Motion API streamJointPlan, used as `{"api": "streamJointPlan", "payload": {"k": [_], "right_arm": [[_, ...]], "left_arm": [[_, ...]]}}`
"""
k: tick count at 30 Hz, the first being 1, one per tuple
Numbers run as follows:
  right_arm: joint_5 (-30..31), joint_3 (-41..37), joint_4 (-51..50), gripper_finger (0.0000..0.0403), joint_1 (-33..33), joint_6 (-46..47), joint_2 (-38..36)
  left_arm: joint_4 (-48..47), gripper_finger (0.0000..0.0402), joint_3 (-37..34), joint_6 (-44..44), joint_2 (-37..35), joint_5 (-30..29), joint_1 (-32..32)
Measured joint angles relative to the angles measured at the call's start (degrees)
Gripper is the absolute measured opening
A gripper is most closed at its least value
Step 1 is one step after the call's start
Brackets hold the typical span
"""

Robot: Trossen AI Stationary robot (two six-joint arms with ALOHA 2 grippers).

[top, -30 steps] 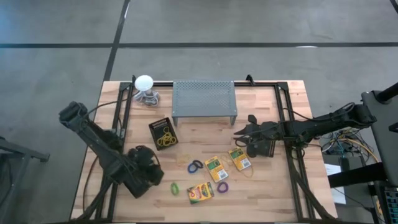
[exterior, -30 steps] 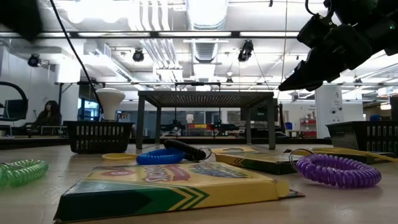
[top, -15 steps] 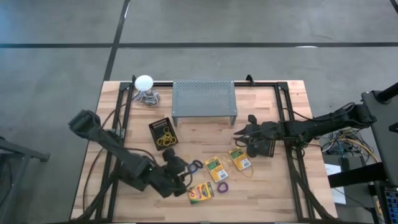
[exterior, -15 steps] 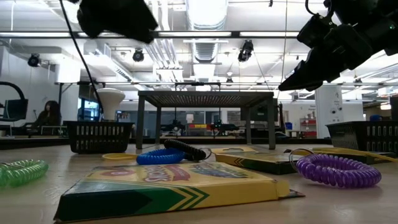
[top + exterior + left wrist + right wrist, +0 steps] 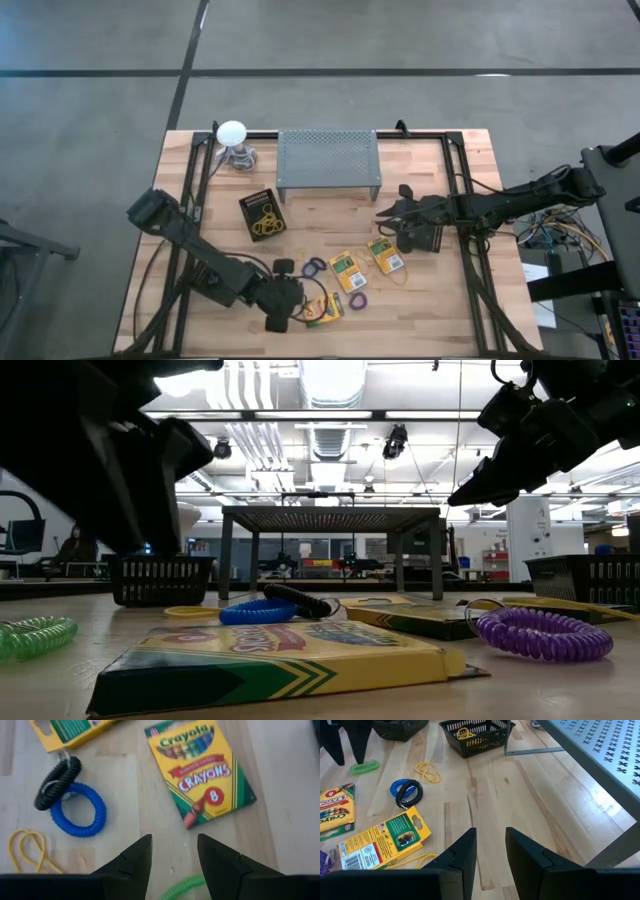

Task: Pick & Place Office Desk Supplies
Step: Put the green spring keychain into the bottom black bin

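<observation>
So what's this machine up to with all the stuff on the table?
It is sorting desk supplies. The left pincer hangs open and empty over the table's front, above a green coil loop and next to a crayon box. The blue loop, black loop and rubber bands lie loose nearby. The right pincer, also empty, waits over bare wood by the grey metal stand.
</observation>
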Motion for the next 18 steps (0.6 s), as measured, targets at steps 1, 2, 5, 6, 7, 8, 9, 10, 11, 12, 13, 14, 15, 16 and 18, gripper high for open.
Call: {"api": "streamJointPlan", "payload": {"k": [1, 2, 5, 6, 7, 8, 9, 10, 11, 12, 13, 14, 15, 16, 18], "right_arm": [[0.0, 0.0, 0.0, 0.01, 0.0, 0.0, 0.0], [0.0, 0.0, 0.0, 0.01, 0.0, 0.0, 0.0], [0.0, 0.0, 0.0, 0.01, 0.0, 0.0, 0.01], [0.0, 0.0, 0.0, 0.01, 0.0, 0.0, 0.0], [0.0, 0.0, 0.0, 0.01, 0.0, 0.0, 0.01], [0.02, 0.0, 0.0, 0.01, 0.0, 0.0, 0.0], [0.0, 0.0, 0.0, 0.01, 0.0, 0.0, 0.0], [0.0, 0.0, 0.0, 0.01, 0.0, 0.0, 0.0], [0.0, 0.0, 0.0, 0.01, 0.0, 0.0, 0.0], [0.0, 0.0, 0.0, 0.01, 0.0, 0.0, 0.01], [0.0, 0.0, 0.0, 0.01, 0.0, 0.0, 0.0], [0.01, 0.0, -0.01, 0.01, 0.0, 0.0, 0.02], [0.0, 0.0, 0.0, 0.01, 0.0, 0.0, 0.0], [0.0, 0.0, 0.0, 0.01, 0.0, 0.0, 0.01], [0.0, 0.0, 0.0, 0.01, 0.0, 0.0, 0.0]], "left_arm": [[0.08, 0.0163, 0.0, 0.24, 0.2, 0.64, 0.0], [-0.03, 0.0163, 0.0, 0.64, 0.18, 1.11, 0.0], [-0.12, 0.0163, 0.0, 2.48, -0.09, 3.36, 0.0], [-0.37, 0.0163, 0.0, 3.41, -0.15, 4.42, -0.04], [-0.81, 0.0163, 0.0, 4.33, -0.15, 5.49, -0.1], [-1.43, 0.0163, 0.0, 5.33, -0.15, 6.51, -0.19], [-2.06, 0.0163, 0.0, 6.3, -0.15, 7.36, -0.35], [-2.58, 0.0163, 0.0, 7.41, -0.15, 7.86, -0.5], [-2.82, 0.0163, 0.0, 8.72, 0.02, 8.07, -0.58], [-3.15, 0.0163, 0.0, 10.23, 0.15, 8.09, -0.67], [-3.71, 0.0163, 0.0, 12.15, 0.32, 8.09, -0.7], [-4.44, 0.0163, 0.0, 14.0, 0.48, 8.09, -0.7], [-5.42, 0.0163, 0.0, 15.52, 0.63, 8.08, -0.7], [-6.45, 0.0163, -0.01, 16.7, 0.76, 8.08, -0.68], [-7.72, 0.0163, -0.02, 18.36, 1.08, 8.07, -0.68]]}}
